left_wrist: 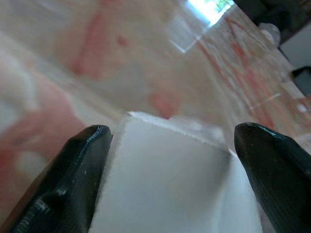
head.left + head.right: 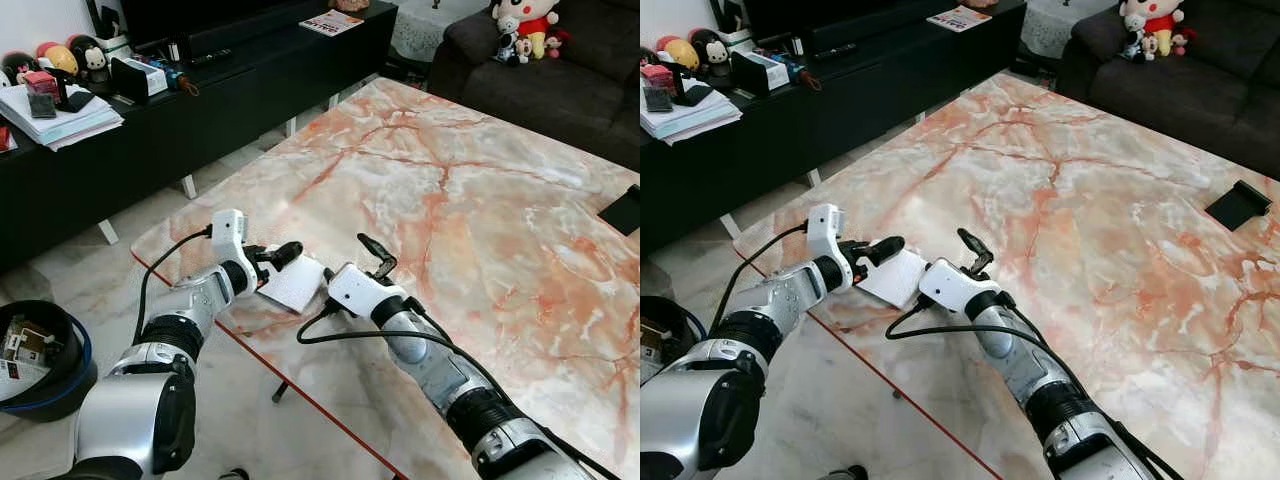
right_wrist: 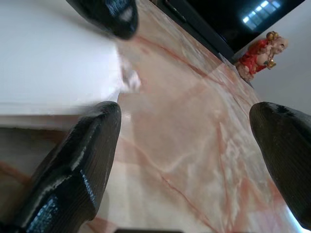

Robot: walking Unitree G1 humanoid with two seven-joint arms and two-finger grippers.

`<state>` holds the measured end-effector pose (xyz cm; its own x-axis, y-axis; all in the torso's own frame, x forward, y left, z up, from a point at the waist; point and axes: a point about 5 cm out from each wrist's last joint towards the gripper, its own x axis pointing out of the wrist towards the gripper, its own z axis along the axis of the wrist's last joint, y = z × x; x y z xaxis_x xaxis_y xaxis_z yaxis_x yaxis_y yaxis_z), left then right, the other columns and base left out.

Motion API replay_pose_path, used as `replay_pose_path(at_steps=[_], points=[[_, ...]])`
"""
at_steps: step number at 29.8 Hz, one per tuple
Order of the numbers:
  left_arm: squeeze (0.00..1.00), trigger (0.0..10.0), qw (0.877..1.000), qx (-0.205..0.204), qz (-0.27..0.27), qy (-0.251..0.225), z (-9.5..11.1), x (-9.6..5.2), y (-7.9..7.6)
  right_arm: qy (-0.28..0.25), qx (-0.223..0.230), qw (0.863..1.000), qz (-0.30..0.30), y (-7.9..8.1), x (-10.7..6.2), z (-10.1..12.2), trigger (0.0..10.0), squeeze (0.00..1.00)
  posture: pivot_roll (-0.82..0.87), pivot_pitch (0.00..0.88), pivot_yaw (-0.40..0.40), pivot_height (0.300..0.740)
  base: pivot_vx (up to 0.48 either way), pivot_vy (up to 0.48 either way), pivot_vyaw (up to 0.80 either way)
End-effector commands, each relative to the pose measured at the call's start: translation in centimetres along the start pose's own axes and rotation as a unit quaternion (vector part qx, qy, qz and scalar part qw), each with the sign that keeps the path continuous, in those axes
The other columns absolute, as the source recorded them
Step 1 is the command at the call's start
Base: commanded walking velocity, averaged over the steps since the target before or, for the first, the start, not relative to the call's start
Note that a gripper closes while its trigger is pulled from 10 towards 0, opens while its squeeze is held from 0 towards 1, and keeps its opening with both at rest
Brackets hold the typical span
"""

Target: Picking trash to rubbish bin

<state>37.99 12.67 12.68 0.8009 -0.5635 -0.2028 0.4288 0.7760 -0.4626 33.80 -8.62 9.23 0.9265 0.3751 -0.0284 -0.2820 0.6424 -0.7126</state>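
A flat white piece of paper lies on the marble table close to its near-left edge. My left gripper reaches in from that edge and is open, with its two black fingers on either side of the paper. My right gripper is just right of the paper, also open, with one finger raised off the table. In the right wrist view the paper lies beside its finger. A round black bin with a blue rim stands on the floor to the left.
The table's red-lined edge runs diagonally under my arms. A black console with books and figurines lines the left wall. A dark sofa with plush toys stands behind the table. A black object lies at the table's right.
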Motion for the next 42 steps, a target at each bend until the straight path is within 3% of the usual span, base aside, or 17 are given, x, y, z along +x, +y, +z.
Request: replay_pose_path(at_steps=[1,10,11,12,13,14,33,37,38,39,40,41,42], points=[[0.0,10.0,0.999,0.01,-0.037,0.03,-0.8,0.9,-1.7,-0.004,0.003,1.0,0.001,0.0,-0.1,0.2,10.0,0.0,-0.02,0.122,-0.081,0.74,0.0,0.0,0.0],[0.0,10.0,0.996,-0.003,-0.075,0.047,-2.1,1.2,-3.1,-0.003,0.005,1.0,0.0,0.1,-0.1,0.2,10.0,0.0,-0.02,0.122,-0.077,0.74,0.0,0.0,0.0],[0.0,5.0,0.995,0.0,-0.083,0.05,-2.3,1.2,-3.4,-0.002,0.005,1.0,-0.001,0.0,-0.1,0.2,10.0,0.0,-0.01,0.122,-0.075,0.74,0.0,0.0,0.0],[0.0,2.2,0.995,0.001,-0.088,0.05,-2.4,1.2,-3.6,-0.002,0.005,1.0,-0.002,0.0,-0.1,0.2,10.0,0.0,-0.01,0.122,-0.075,0.74,0.0,0.0,0.0],[0.0,2.2,0.995,0.002,-0.092,0.05,-2.5,1.2,-3.7,-0.001,0.006,1.0,-0.002,0.0,-0.1,0.2,10.0,0.0,-0.01,0.122,-0.075,0.74,0.0,0.0,0.0],[0.0,0.0,0.994,0.003,-0.093,0.05,-2.5,1.2,-3.8,-0.001,0.006,1.0,-0.002,0.0,0.0,0.2,10.0,0.0,-0.01,0.122,-0.075,0.74,0.0,0.0,0.0],[0.0,0.0,0.995,0.007,-0.088,0.044,-3.2,0.5,-3.7,-0.002,0.01,1.0,-0.003,0.1,0.0,0.2,10.0,0.0,-0.01,0.117,-0.076,0.74,0.0,0.0,0.0],[0.0,0.0,0.998,0.011,-0.066,0.018,-2.6,0.5,-3.5,-0.001,0.01,1.0,-0.004,0.0,0.0,0.2,10.0,0.0,-0.01,0.116,-0.076,0.74,0.0,0.0,0.0],[0.0,0.3,0.998,0.021,-0.056,-0.027,-1.5,0.2,-3.4,0.0,0.012,1.0,-0.006,-0.1,0.0,0.2,10.0,0.0,-0.01,0.116,-0.076,0.74,0.0,0.0,0.0],[0.0,1.8,0.997,0.038,-0.043,-0.05,-1.0,0.0,-3.3,0.002,0.016,1.0,-0.008,-0.1,0.0,0.1,10.0,0.0,-0.01,0.116,-0.077,0.74,0.0,0.0,0.0],[0.0,1.8,0.996,0.049,-0.035,-0.063,-0.7,-0.1,-3.2,0.004,0.018,1.0,-0.009,-0.2,0.0,0.1,10.0,0.0,-0.01,0.116,-0.077,0.74,0.0,0.0,0.0],[0.0,10.0,0.995,0.059,-0.025,-0.073,-0.4,-0.2,-3.2,0.004,0.019,1.0,-0.01,-0.2,0.0,0.0,10.0,0.0,-0.01,0.116,-0.077,0.74,0.0,0.0,0.0],[0.0,10.0,0.99,0.087,0.012,-0.11,0.5,-0.6,-2.9,0.007,0.025,1.0,-0.016,-0.4,0.0,0.0,10.0,0.0,-0.01,0.116,-0.077,0.74,0.0,0.0,0.0]])
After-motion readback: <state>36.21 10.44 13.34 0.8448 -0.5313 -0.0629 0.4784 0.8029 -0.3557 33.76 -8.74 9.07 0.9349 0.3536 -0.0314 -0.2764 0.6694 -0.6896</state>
